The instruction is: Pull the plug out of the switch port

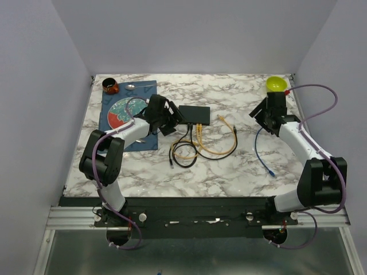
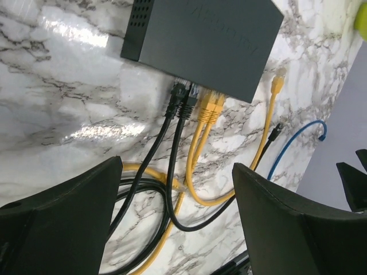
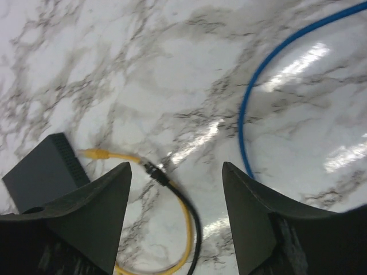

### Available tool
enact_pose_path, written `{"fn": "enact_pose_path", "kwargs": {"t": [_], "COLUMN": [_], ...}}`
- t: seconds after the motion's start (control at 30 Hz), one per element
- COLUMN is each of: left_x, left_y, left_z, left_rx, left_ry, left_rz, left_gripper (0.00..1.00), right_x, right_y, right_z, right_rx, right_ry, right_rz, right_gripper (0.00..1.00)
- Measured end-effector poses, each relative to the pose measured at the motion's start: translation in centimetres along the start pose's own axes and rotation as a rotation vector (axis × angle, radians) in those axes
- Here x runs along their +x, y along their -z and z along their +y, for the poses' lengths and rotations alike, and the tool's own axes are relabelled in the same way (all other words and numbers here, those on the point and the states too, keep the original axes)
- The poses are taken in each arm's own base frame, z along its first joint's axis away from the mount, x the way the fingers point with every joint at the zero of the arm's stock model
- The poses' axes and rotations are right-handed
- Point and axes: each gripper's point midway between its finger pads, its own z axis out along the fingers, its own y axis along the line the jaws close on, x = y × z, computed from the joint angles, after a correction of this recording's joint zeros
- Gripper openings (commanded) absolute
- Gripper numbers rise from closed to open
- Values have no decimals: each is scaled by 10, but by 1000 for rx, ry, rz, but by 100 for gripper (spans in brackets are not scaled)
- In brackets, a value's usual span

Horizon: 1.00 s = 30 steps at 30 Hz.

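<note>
The switch (image 1: 194, 114) is a flat black box in the middle of the marble table. Two black plugs (image 2: 180, 102) and two yellow plugs (image 2: 210, 106) sit in the sockets on its near edge (image 2: 206, 40). My left gripper (image 1: 171, 119) hovers just left of the switch. In its wrist view it (image 2: 178, 166) stands open above the looped cables, holding nothing. My right gripper (image 1: 261, 117) is well to the right of the switch. Its jaws (image 3: 176, 166) are open and empty above a loose black plug (image 3: 156, 173) and a loose yellow plug (image 3: 94, 153).
A blue cable (image 1: 261, 154) lies loose on the right, under the right arm. Behind the right gripper is a yellow bowl (image 1: 276, 84). At the left, under the left arm, is a blue mat (image 1: 114, 123) with a plate (image 1: 121, 109), a brown cup (image 1: 110, 86) and a spoon (image 1: 135, 87).
</note>
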Motion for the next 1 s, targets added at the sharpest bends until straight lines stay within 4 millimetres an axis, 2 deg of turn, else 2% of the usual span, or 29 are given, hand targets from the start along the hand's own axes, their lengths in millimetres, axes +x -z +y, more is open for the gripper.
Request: {"fn": "enact_pose_path", "kwargs": {"t": [0.13, 0.2, 0.23, 0.37, 0.53, 0.67, 0.8, 1.0], "left_x": [-18, -26, -30, -46, -66, -89, -100, -95], "left_y": [0, -2, -5, -14, -22, -30, -38, -60], "left_z": [-24, -34, -38, -48, -55, -71, -73, -55], "left_rx": [39, 54, 57, 52, 18, 11, -7, -53], "left_ry": [-18, -30, -39, -83, -142, -189, -213, -225], "left_rz": [-38, -52, -61, -93, -137, -180, -193, -159], "left_gripper": [86, 84, 78, 73, 73, 70, 69, 65], "right_x": [19, 41, 53, 97, 125, 142, 153, 160], "right_y": [12, 21, 24, 34, 17, 3, -1, 6], "right_z": [62, 99, 112, 152, 164, 165, 167, 179], "right_rx": [-206, -336, -383, -528, -574, -573, -591, -656], "right_ry": [82, 149, 182, 275, 296, 304, 303, 273], "right_rz": [33, 65, 82, 163, 255, 320, 371, 411], "right_gripper": [78, 78, 78, 76, 68, 48, 47, 50]}}
